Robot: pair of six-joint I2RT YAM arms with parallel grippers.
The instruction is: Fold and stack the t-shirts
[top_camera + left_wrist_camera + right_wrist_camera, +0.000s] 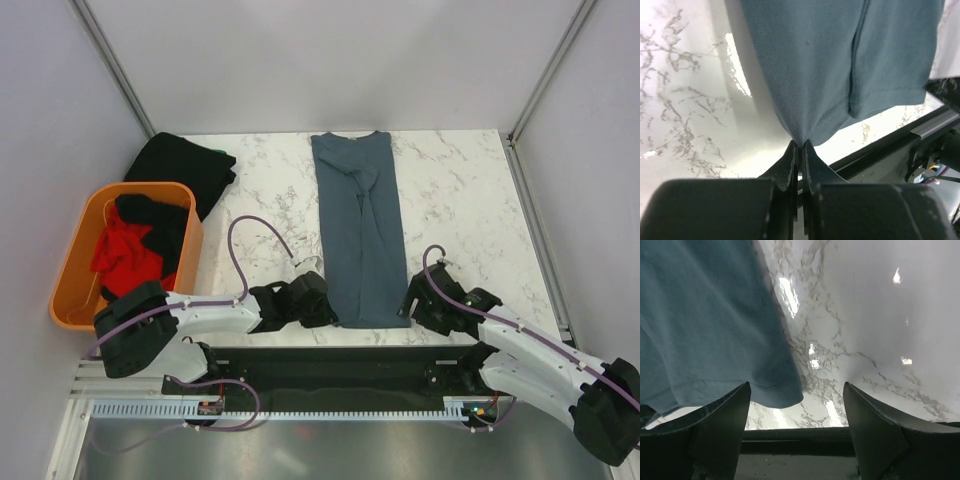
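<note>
The left gripper (800, 146) is pinched tight on the near-left hem corner of the slate blue-grey t-shirt (358, 235), which lies as a long near-to-far strip mid-table, while the right gripper (796, 392) gapes wide, holding nothing, at its near-right corner.

The t-shirt (358, 235) at centre frame is plain slate blue-grey; my surface (270, 195) is white marble, grey-veined. At left the basket (72, 275) is orange, with red cloth (125, 255) and black cloth (165, 225) inside. My left hand (800, 144) is black.
</note>
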